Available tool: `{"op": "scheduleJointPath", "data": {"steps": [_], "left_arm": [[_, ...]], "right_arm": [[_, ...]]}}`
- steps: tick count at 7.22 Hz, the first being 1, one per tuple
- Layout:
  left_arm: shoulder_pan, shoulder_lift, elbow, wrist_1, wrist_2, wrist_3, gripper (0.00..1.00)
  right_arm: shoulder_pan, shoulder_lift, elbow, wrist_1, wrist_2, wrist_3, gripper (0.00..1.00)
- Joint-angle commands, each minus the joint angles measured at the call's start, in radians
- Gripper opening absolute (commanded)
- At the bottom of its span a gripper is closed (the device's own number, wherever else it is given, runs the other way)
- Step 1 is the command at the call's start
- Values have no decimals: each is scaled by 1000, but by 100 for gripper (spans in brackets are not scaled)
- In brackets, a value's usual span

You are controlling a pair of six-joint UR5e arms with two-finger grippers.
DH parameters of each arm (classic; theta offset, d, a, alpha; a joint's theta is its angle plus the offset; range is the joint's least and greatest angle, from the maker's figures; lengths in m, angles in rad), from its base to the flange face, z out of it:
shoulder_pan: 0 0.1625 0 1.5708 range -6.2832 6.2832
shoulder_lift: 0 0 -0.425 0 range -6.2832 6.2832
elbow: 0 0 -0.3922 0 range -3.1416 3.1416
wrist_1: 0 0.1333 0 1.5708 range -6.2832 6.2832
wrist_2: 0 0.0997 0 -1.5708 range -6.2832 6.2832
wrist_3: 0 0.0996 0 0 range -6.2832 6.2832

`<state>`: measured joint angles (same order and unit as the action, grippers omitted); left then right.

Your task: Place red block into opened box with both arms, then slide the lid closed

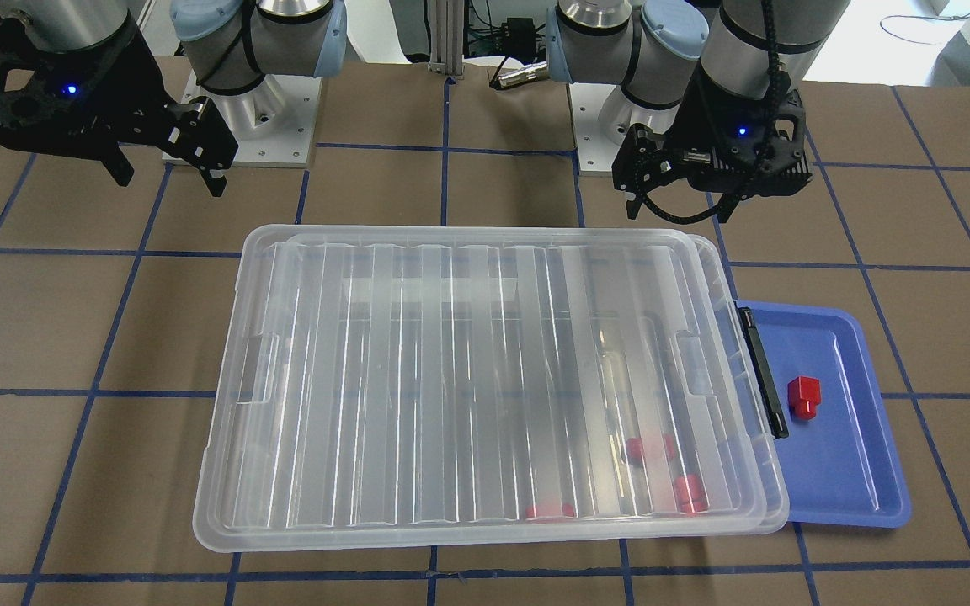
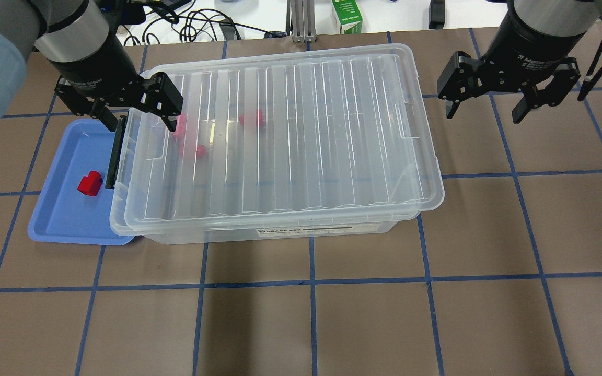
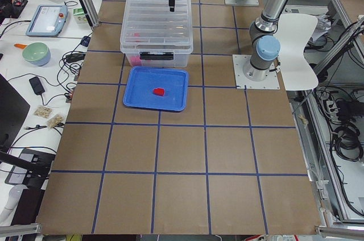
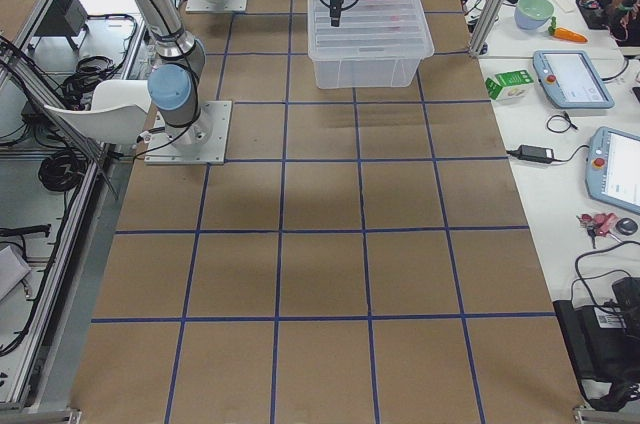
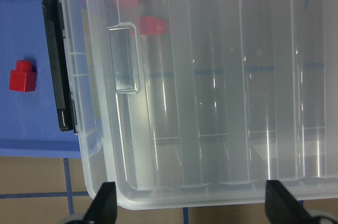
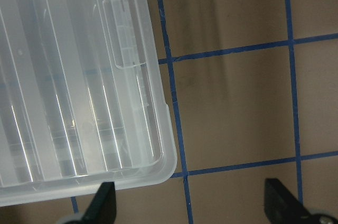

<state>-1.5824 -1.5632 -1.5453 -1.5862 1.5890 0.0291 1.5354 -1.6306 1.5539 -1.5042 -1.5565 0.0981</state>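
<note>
A red block (image 1: 804, 396) (image 2: 90, 183) (image 5: 22, 77) lies on the blue tray (image 1: 847, 471) (image 2: 66, 219) beside the box. The clear box (image 2: 280, 232) has its black bar (image 1: 761, 370) facing the tray. The ribbed lid (image 1: 468, 379) (image 2: 280, 136) rests on top and covers nearly all of the box, with only the black-bar end peeking out. Three more red blocks (image 1: 641, 449) show through the lid near that end. My left gripper (image 2: 138, 124) (image 1: 679, 206) hovers open over the lid's tray-side end. My right gripper (image 2: 484, 115) (image 1: 169, 181) is open over bare table beyond the other end.
The arms' base plates (image 1: 241, 126) stand behind the box. A green carton (image 2: 347, 15) and cables lie past the table's far edge. Side tables with tablets (image 4: 572, 74) and a green bowl (image 3: 36, 53) flank the brown gridded table.
</note>
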Motion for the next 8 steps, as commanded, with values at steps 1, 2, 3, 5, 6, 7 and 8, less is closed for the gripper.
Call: {"op": "scheduleJointPath", "data": {"steps": [1, 2, 3, 5, 6, 7, 8], "left_arm": [[-1, -4, -1, 2, 0, 0, 100], [-2, -14, -1, 3, -3, 0, 100], [-2, -12, -1, 5, -3, 0, 100], [-2, -9, -2, 5, -3, 0, 100], [-2, -9, -10, 5, -3, 11, 100], [16, -9, -6, 5, -6, 38, 100], [51, -9, -6, 5, -3, 137, 100]], "right_arm": [[2, -2, 2, 1, 1, -3, 100], [2, 0, 2, 1, -10, 0, 100], [-3, -20, 2, 25, -14, 2, 100], [0, -12, 29, 24, -13, -5, 100], [0, 0, 57, 19, -11, -5, 100], [0, 12, 95, 0, -7, -6, 100], [0, 35, 115, -51, -1, -5, 100]]}}
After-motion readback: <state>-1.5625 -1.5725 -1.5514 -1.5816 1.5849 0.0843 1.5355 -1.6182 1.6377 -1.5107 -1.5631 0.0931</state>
